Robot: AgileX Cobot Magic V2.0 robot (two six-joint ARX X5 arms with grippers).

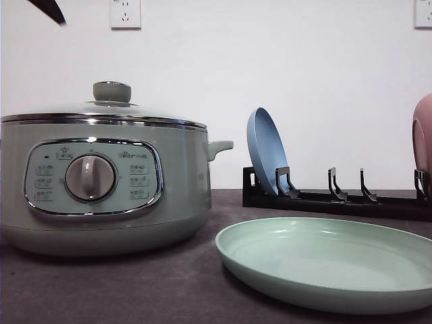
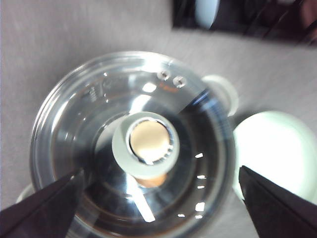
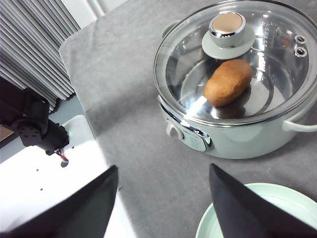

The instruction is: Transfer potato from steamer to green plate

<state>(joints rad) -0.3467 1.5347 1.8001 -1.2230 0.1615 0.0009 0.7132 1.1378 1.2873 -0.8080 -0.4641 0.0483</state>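
Observation:
The steamer point(image 1: 101, 182) stands at the table's left with its glass lid point(image 3: 237, 59) on. Through the glass, the orange-brown potato point(image 3: 228, 82) lies inside on the steel bottom. My left gripper point(image 2: 161, 169) hovers open above the lid, its dark fingers point(image 2: 44, 203) on either side of the green knob point(image 2: 146, 144); a sliver of potato point(image 2: 151, 181) peeks out beneath the knob. My right gripper point(image 3: 163, 166) is open and empty, well above the table near the steamer's dial side. The green plate point(image 1: 324, 260) lies empty to the right of the steamer point(image 3: 292, 198).
A black dish rack point(image 1: 337, 199) stands behind the green plate, holding an upright blue plate point(image 1: 266, 152). A pink plate point(image 1: 423, 135) sits at its right end. The table edge and a white base point(image 3: 44, 193) lie beyond the steamer's dial side. A dark arm part point(image 1: 48, 10) shows top left.

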